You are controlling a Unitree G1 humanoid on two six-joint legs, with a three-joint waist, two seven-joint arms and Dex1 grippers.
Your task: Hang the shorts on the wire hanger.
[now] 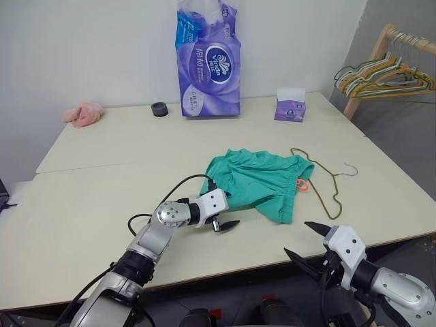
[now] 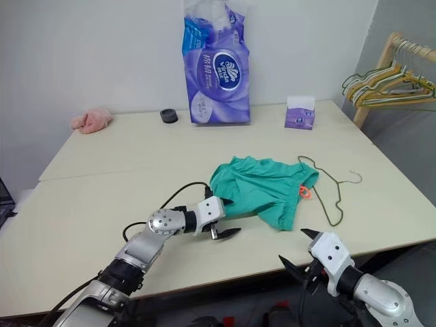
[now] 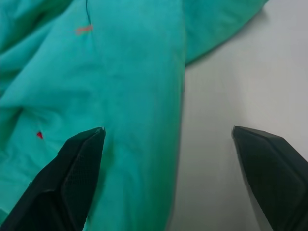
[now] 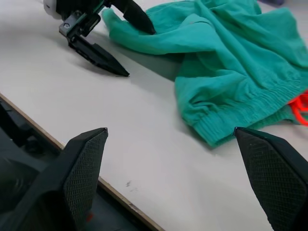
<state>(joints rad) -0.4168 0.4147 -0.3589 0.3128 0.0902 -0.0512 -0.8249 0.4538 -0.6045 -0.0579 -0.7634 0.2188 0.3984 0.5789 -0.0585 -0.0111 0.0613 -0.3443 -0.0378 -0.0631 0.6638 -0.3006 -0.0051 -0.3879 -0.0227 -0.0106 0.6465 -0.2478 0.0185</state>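
Nearest of all, the right tool [image 1: 305, 241] hangs at the near edge of the pale bench [image 1: 88, 204], its two black fingers spread wide and holding nothing. A little beyond it and over to the left, the left tool [image 1: 225, 211] sits low over the bench top, its fingers likewise apart and empty; one fingertip lies over the near-left edge of the shorts [image 1: 262, 178], the other over bare bench beside them. The teal-green shorts lie crumpled just past that tool, an orange tag [image 1: 302, 184] showing at their right side. The wire hanger [image 1: 332, 185] lies flat on the bench right beside them on the far side from the left tool, its upper part against the fabric and its hook pointing away to the right. A seam [image 1: 136, 165] crosses the bench beyond the shorts. Farther back, toward the plain white wall, stand a small purple tissue pack [image 1: 290, 105], a tall purple bag of paper rolls [image 1: 208, 68], a small black round thing [image 1: 159, 109] and, far left, a pink cloth [image 1: 84, 113]. Off the bench to the right, a wooden rack [image 1: 373, 61] carries a bunch of coloured hangers [image 1: 385, 73].
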